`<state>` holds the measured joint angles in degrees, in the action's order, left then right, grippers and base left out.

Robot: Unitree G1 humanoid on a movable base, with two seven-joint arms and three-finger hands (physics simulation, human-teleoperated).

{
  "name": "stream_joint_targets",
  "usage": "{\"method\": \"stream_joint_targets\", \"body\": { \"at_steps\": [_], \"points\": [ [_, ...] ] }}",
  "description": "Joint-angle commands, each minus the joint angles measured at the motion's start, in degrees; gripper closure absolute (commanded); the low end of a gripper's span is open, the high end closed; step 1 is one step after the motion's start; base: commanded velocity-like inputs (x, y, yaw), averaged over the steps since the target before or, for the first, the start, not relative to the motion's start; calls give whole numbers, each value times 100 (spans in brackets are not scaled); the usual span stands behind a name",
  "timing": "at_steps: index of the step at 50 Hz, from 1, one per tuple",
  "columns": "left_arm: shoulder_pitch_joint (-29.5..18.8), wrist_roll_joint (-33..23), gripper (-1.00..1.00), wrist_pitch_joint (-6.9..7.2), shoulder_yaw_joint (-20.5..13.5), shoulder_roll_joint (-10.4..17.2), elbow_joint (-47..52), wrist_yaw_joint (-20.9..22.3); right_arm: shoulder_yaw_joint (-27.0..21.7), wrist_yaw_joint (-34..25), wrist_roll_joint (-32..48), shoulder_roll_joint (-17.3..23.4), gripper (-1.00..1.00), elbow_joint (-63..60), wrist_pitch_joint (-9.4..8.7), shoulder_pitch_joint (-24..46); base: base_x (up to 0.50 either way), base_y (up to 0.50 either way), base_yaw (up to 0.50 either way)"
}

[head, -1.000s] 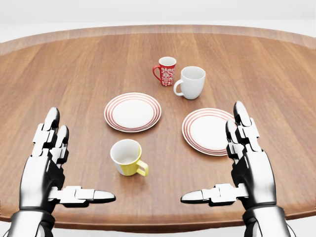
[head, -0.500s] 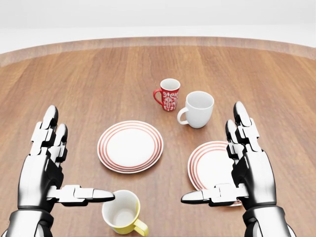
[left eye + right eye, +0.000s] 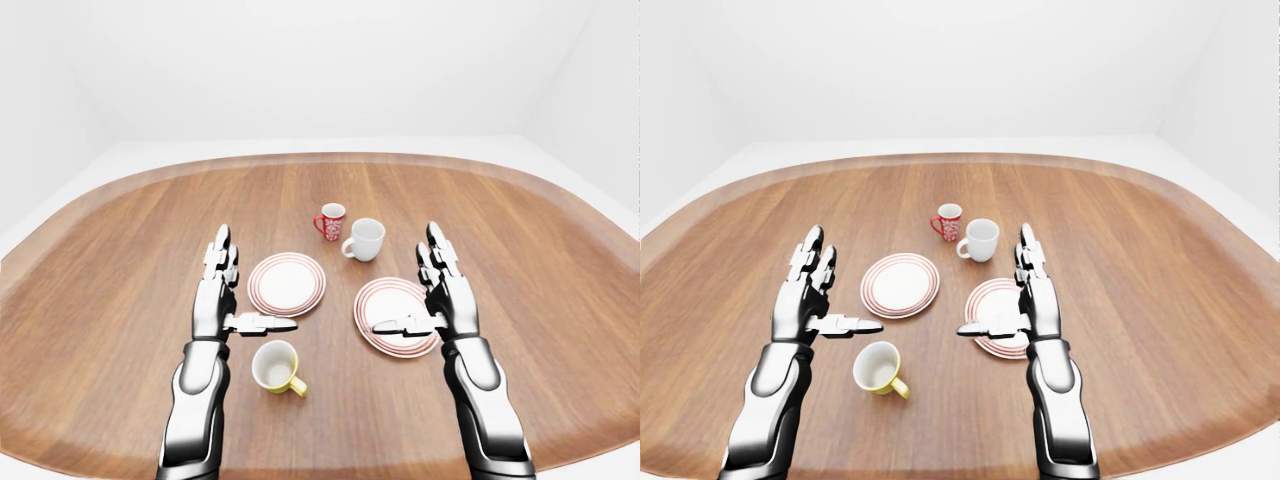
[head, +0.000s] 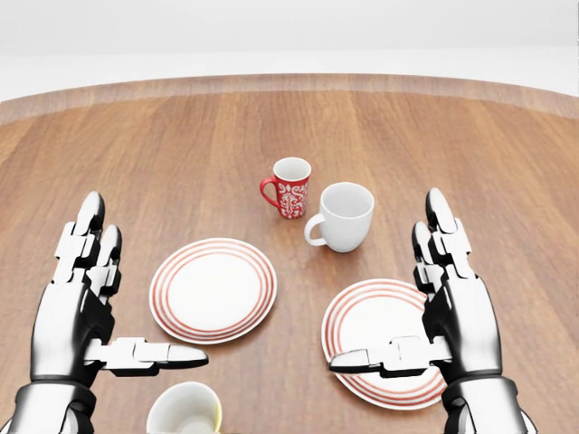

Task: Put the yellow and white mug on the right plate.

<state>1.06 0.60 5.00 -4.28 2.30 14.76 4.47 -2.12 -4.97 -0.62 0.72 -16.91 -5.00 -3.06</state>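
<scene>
The yellow and white mug point(image 3: 275, 367) stands upright on the wooden table point(image 3: 120, 270), handle to the lower right; in the head view only its rim point(image 4: 185, 411) shows at the bottom edge. The right plate point(image 4: 373, 315), white with red rings, lies to the mug's upper right. My left hand point(image 4: 145, 285) is open above the table, just above the mug in the view and apart from it. My right hand point(image 4: 384, 280) is open over the right plate's right side, thumb across it. Both hands are empty.
A second red-ringed plate point(image 4: 213, 289) lies left of the right plate. A red patterned mug point(image 4: 289, 187) and a plain white mug point(image 4: 342, 215) stand above the plates. The table's far rim point(image 3: 320, 158) curves across the top; white walls stand beyond.
The camera has moved: the mugs and plates have slid down and then left in the head view. The yellow mug now sits at the bottom edge. Both hands keep their open pose.
</scene>
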Motion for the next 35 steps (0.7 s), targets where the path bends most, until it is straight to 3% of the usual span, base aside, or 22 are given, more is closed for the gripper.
{"method": "stream_joint_targets", "body": {
  "at_steps": [1, 19, 31, 35],
  "points": [
    [-16, 7, -100, 0, -9, -33, -48, 1, 4, 77, 90, 47, -100, 82, 0, 21, 0, 0, 0],
    [-36, 12, -100, 0, -37, -15, -36, 7, 102, 54, 276, 37, -100, 184, 0, -2, 0, 0, 0],
    [-611, 65, -100, 0, -689, 480, -212, 284, 349, 118, 822, 24, -100, 884, 0, 293, 0, 0, 0],
    [-823, 106, -100, 0, -933, 712, -440, 400, 626, 27, 1488, 48, -100, 731, 0, 675, 0, 0, 0]
  ]
}}
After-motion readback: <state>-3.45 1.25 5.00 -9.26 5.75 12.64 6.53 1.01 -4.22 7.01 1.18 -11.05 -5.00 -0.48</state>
